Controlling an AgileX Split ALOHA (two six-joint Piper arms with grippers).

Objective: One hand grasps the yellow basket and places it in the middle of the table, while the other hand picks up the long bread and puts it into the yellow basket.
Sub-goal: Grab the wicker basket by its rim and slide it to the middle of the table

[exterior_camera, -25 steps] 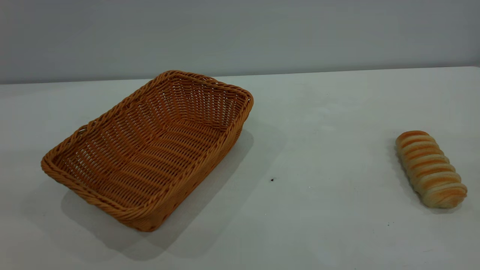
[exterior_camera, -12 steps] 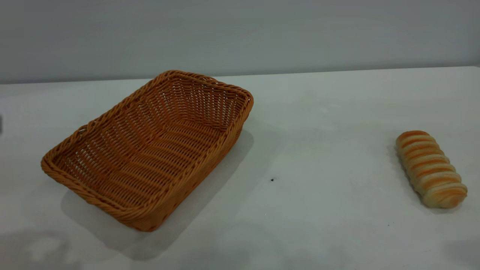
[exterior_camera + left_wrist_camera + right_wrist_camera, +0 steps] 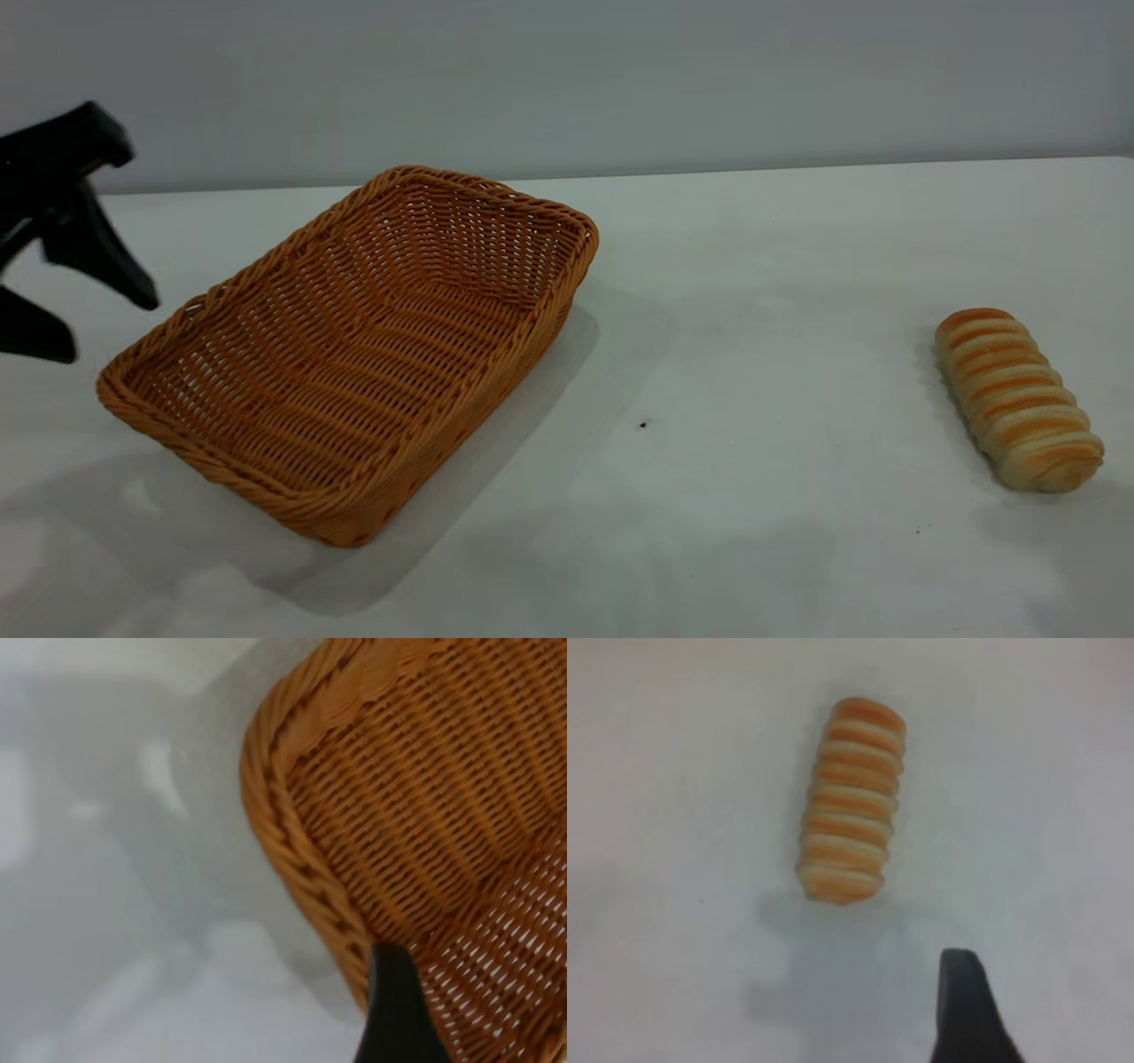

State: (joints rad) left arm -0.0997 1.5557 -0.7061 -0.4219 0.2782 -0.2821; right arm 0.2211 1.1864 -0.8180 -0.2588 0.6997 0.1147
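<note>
Woven orange-tan wicker, the yellow basket (image 3: 354, 354) sits on the left half of the table (image 3: 753, 266), angled, one short end toward the far edge, open side up, nothing inside. Braided rim corner and sloping inner wall fill the right half of the left wrist view (image 3: 425, 815), one black fingertip (image 3: 394, 1010) of the left arm's own claw over the rim there. Left claw (image 3: 111, 328) in at the exterior view's left edge, above the table, just beside the basket's near-left corner, not touching; two black fingers spread apart, released, holding nothing. Long bread (image 3: 1017, 399) on the table's right side, well apart from the basket, ribbed orange-brown stripes up, lying lengthwise toward the camera. Same loaf centred in the right wrist view (image 3: 852, 800), flat on white. Right claw: only one dark fingertip (image 3: 966, 1010) visible in its own wrist view, clear of the bread; spread or clenched, cannot tell. Tiny dark speck (image 3: 643, 425) on the table between basket and bread.
</note>
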